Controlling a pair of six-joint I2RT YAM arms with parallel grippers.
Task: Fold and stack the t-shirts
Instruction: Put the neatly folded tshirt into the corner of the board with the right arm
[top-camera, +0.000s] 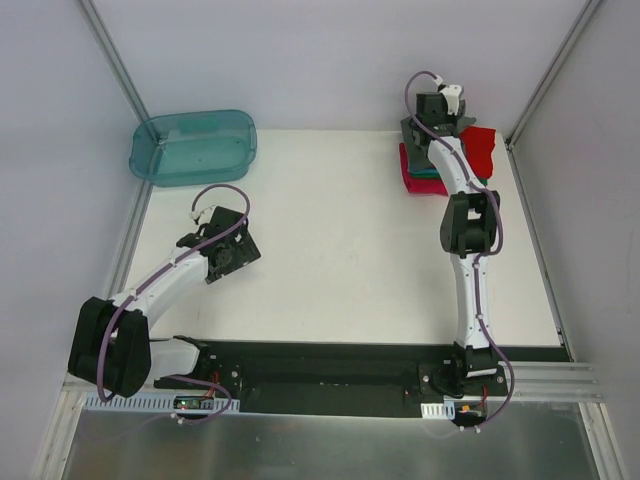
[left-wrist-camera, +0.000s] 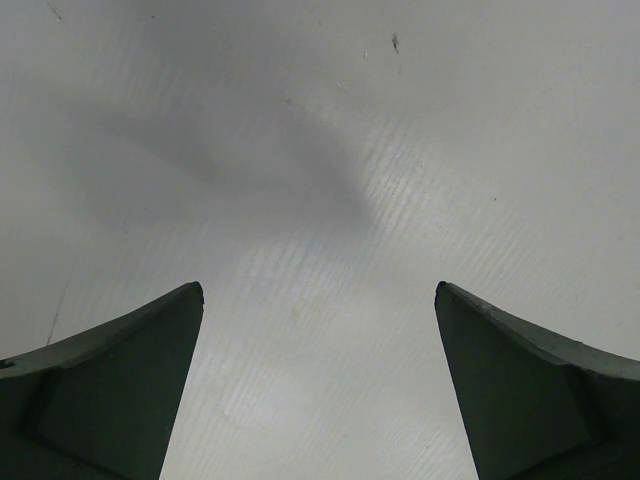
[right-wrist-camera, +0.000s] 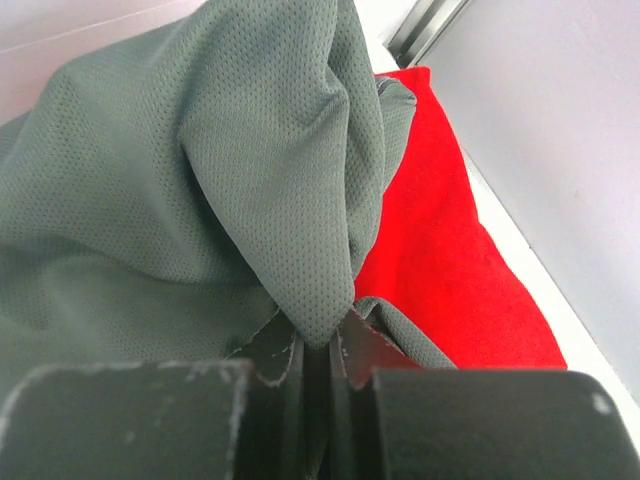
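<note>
The right gripper (right-wrist-camera: 326, 340) has its two dark fingers (right-wrist-camera: 268, 365) pressed together on a pinched fold of the dark grey mesh-cloth t-shirt (right-wrist-camera: 200, 180). The cloth rises from between the tips in a bunched ridge and spreads to the left in the wrist view. Touching that grey cloth, and partly under it, lies the bright red soft t-shirt (right-wrist-camera: 450, 280).

Seen from above, this gripper sits at the far right corner of the white flat table (top-camera: 340, 250), over a pile of shirts. A magenta-pink folded t-shirt (top-camera: 404, 165) shows at the pile's left edge, and a strip of a teal folded t-shirt (top-camera: 428, 176) shows just beside it. The red one juts out on the pile's right side. The right arm is stretched well away from its base, with its elbow about halfway up the table and its wrist tipped down onto the pile.

The left gripper (left-wrist-camera: 318, 295) has its dark green fingers (left-wrist-camera: 110, 390) spread wide apart, with nothing between them and only bare table surface below. The left arm is folded: the upper link leans left from the base and the forearm angles up and to the right. This places the gripper over the table's left half, near but apart from the translucent teal plastic tub (top-camera: 195, 150) at the far left corner.
</note>
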